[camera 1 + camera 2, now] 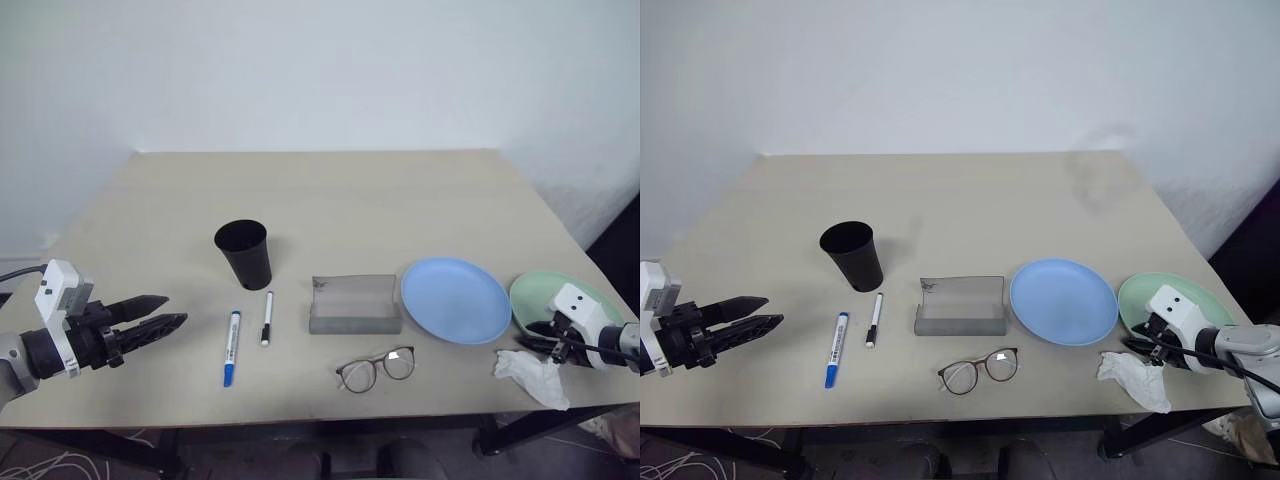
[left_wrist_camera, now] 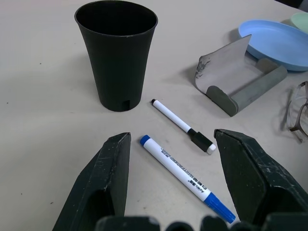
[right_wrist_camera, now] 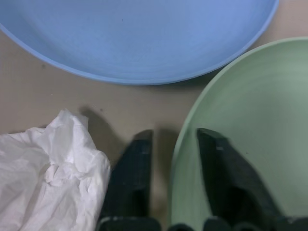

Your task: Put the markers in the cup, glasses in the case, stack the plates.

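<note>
Mint plate [image 3: 250, 125] rim between narrowed right fingers [image 3: 132, 178]; left fingers [image 2: 108, 187] wide.

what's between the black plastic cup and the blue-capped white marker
Bare tabletop. The left wrist view shows no object between the black tapered plastic cup and the blue-capped white marker; the thinner black-capped marker lies off to one side.

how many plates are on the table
2. The blue plate lies right of the grey case. The green plate sits beside it near the table's right edge, its rim between the right gripper fingers.
</note>
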### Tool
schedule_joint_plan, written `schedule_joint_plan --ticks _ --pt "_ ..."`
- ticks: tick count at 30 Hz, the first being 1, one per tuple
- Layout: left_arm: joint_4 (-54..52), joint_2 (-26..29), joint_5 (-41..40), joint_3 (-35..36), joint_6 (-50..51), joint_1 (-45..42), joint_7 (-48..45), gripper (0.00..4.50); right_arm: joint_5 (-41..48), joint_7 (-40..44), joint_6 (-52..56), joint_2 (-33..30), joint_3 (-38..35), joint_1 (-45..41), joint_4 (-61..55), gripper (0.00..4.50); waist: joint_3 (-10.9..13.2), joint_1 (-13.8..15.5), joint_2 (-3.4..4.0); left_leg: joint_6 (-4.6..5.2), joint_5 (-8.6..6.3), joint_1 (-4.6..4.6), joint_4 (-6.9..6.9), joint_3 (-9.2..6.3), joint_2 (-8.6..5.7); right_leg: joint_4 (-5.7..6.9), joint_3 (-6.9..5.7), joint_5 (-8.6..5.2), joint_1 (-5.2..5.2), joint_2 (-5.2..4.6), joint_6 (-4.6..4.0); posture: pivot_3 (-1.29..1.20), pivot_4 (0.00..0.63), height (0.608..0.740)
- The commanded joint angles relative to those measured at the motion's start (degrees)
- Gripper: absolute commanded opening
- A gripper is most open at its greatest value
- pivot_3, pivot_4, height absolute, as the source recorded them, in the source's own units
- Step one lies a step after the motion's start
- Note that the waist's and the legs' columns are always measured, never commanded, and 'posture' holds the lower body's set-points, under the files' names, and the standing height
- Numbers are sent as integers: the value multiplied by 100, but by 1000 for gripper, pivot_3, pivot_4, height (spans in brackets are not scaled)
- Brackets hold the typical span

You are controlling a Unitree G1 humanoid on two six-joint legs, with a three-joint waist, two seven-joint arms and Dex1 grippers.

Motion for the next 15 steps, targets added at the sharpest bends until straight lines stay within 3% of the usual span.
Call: schedule_joint_plan --ticks 1,10,15 --pt "-14 -17 42 32 -120 -27 52 2895 -52 -95 -2 -7 -42 -233 45 67 -5 -23 -12 0 0 2 0 0 0 0 0 0 2 0 0 0 0 738" --pt "-16 -79 36 -38 -146 -45 158 2895 -591 -883 -837 181 -5 -1357 1201 26 -1 -36 -17 4 3 19 10 41 12 0 20 -4 7 -1 -7 0 0 738" --pt "14 -75 25 -53 -158 -63 187 2895 -334 -411 -1569 289 32 -1475 945 26 -3 -24 -18 13 -2 15 2 39 10 1 42 4 0 5 6 0 0 738"
